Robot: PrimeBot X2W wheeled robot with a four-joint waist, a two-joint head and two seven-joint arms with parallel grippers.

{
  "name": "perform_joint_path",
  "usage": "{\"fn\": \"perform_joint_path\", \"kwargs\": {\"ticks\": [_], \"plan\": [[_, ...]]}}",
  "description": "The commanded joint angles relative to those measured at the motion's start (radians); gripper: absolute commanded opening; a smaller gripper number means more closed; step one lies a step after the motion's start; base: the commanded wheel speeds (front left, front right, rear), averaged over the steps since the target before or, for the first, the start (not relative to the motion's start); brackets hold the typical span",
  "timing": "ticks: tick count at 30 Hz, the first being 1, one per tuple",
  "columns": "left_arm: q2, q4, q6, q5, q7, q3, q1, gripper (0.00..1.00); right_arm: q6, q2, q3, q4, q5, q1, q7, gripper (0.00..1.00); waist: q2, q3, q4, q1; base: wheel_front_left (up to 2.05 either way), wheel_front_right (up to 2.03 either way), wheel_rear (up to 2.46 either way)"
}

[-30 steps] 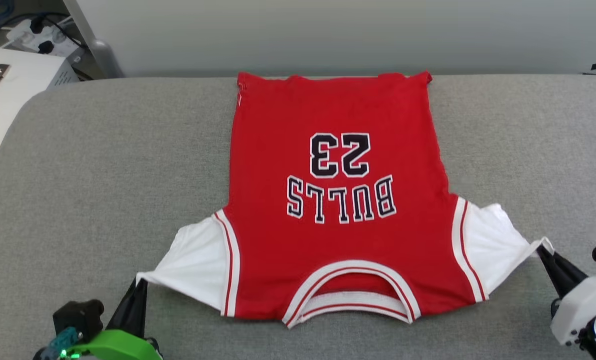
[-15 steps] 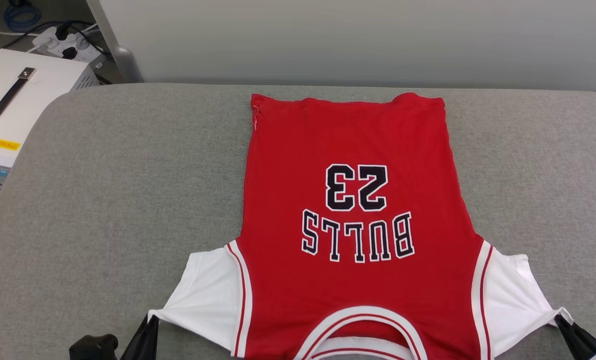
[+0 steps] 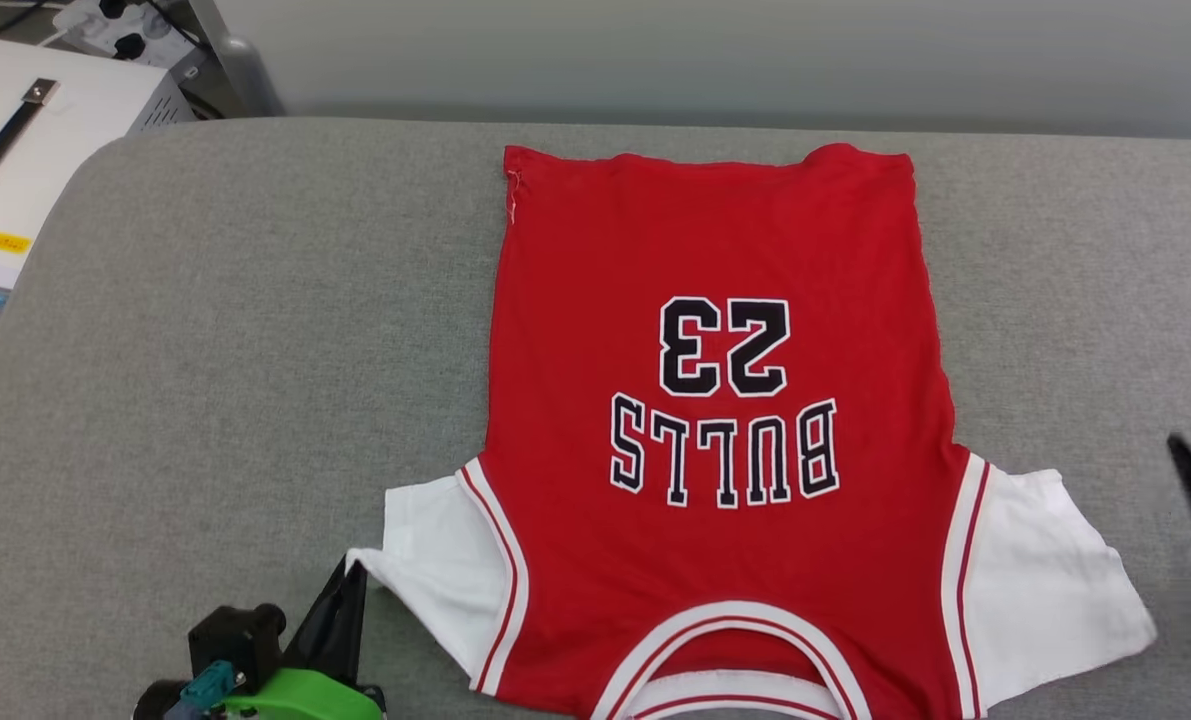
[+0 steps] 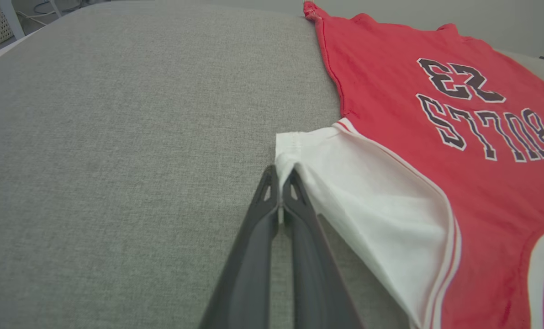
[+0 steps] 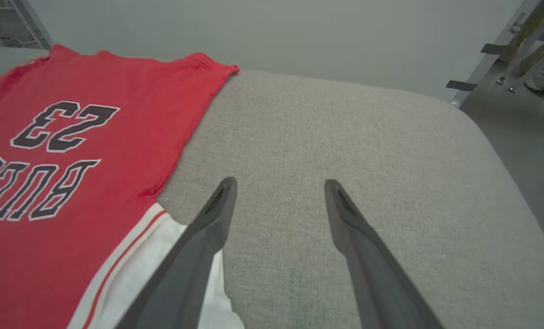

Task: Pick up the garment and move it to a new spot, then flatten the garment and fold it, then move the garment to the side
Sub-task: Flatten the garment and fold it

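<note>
Upholstery came first: a broad grey pad (image 3: 205, 330), coarse-woven and rounded at its corners, carried everything. Off its far left corner stood a white case (image 3: 65, 170) with a black strap handle. The garment (image 3: 715, 230) lay on the pad, right of centre in the head view, with the print up, the hem toward the far wall and the collar (image 3: 725, 625) toward the robot. Its red body was spread flat, soft knit with only faint ripples along the hem. My judgement: pickup and relocation looked done and flattening was nearly so; the fold and the move aside remained. The right sleeve (image 3: 1045, 580), plain white, lay relaxed and fanned out. The left sleeve (image 3: 435, 560) was drawn to a point and creased. The left gripper (image 4: 278, 176) was pinched tight on that sleeve's cuff corner. The right gripper (image 5: 279, 185) had its two dark tapered fingers spread wide with nothing between them, over bare pad just beside the right sleeve. White-and-red striped ribbing edged the collar and both sleeve seams. The lettering (image 3: 725, 450), "BULLS" and "23", was black with white outlines and read upside down from the robot's side.
</note>
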State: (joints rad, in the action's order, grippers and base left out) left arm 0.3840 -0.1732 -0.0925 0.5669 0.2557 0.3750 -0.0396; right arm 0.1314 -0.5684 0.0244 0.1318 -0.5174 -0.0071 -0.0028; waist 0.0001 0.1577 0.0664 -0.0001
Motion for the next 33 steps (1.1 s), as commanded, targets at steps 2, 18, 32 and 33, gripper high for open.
{"fn": "perform_joint_path", "kwargs": {"ticks": [2,18,32,33], "plan": [[-0.014,0.017,0.004,-0.027,0.006,0.004,0.036,0.0,-0.001,-0.023,-0.044,-0.071,0.02,-0.078,0.034,1.0,-0.0001,0.049,0.03,0.0001,0.0,0.0,0.0],[-0.138,0.139,0.049,-0.177,0.006,0.005,0.193,0.0,-0.001,-0.145,0.115,0.005,-0.101,-0.837,0.815,1.0,-0.0001,0.335,0.198,0.0001,0.0,0.0,0.0],[-0.263,0.214,0.125,-0.295,0.006,-0.008,0.248,0.0,-0.001,-0.118,0.257,0.322,0.001,-1.147,1.142,1.0,-0.0001,0.528,0.337,0.0001,0.0,0.0,0.0],[-0.267,0.216,0.128,-0.299,0.006,-0.011,0.248,0.0,-0.001,-0.122,0.269,0.33,0.0,-1.136,1.143,1.0,-0.0001,0.533,0.339,0.0001,0.0,0.0,0.0]]}}
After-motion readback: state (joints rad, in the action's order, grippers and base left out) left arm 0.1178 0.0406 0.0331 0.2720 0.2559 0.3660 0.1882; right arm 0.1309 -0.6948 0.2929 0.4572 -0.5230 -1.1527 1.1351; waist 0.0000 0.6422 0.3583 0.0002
